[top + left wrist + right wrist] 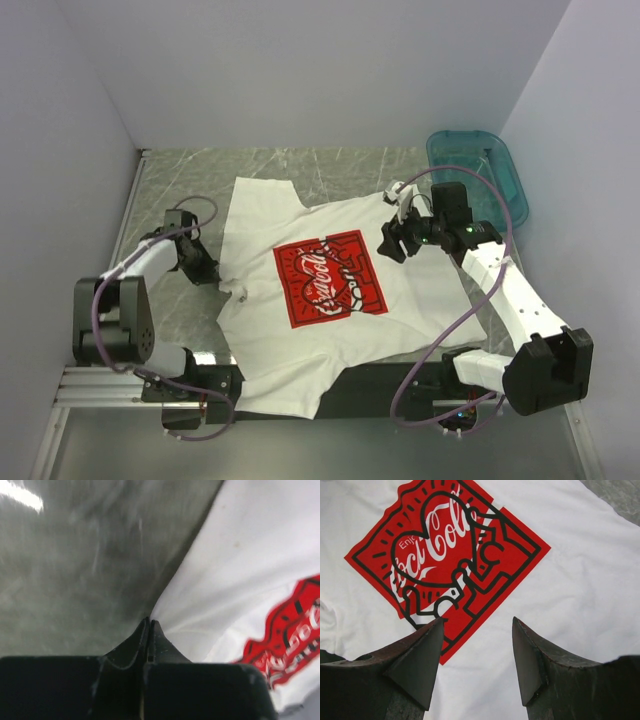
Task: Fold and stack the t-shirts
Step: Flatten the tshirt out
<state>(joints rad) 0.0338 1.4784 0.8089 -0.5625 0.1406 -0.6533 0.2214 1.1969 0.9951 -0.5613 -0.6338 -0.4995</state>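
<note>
Top view: the t-shirt [420, 300] lies spread flat on the table [180, 170]. Its length seems to run diagonally from far right to near left, and one sleeve hangs over the front edge. The left gripper [222, 282] sits at the shirt's left edge, with bare table beside it. The basin [505, 175] stands at the far right.

Left wrist: the jaws are closed, apparently pinching the shirt's edge.

Right wrist: the right gripper [477, 655] hangs wide open and empty above the red print [445, 545].

Tabletop [340, 165]: grey-green marbled surface, glossy, with a bright light reflection [22, 495] in the left wrist view. Enclosure: plain pale back wall [320, 70], left wall [50, 200] and right wall [590, 110]. Metal rail [100, 385] along the near edge.
</note>
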